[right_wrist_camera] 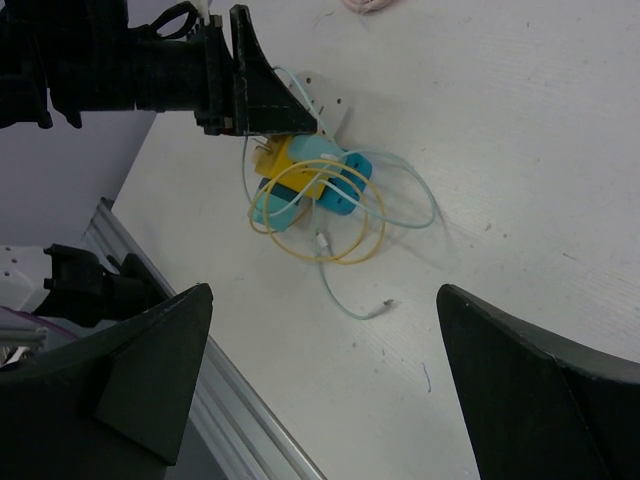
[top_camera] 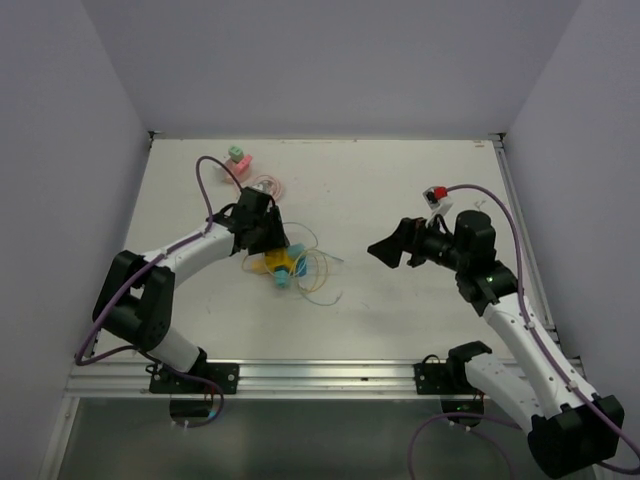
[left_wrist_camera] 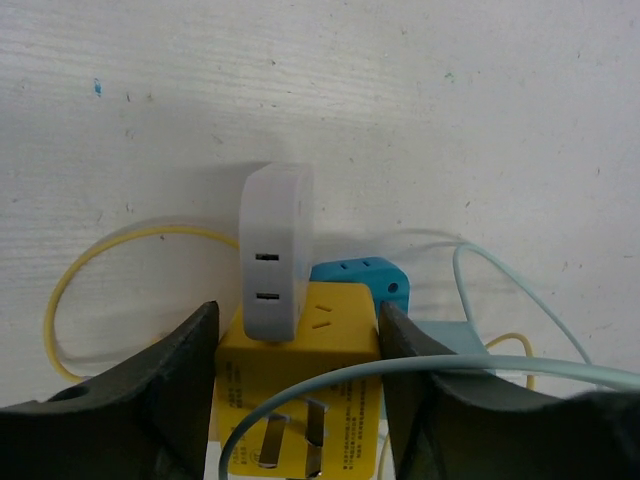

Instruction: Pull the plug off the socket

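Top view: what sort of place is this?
Probably a robotics lab test cell: left arm and right arm bolted to a white table, plain walls around it, a yellow socket block with cables.

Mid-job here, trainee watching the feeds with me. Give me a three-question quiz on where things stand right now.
1. True or false: the right end effector is closed around the yellow socket block.
2. In the left wrist view, what stands on top of the yellow socket block? A) a white plug B) a metal spoon C) a green bottle
3. Fill in: the fingers of the ____ end effector sit on either side of the yellow socket block.

Key: 1 false, it is wide open and well away from the block; 2 A; 3 left.
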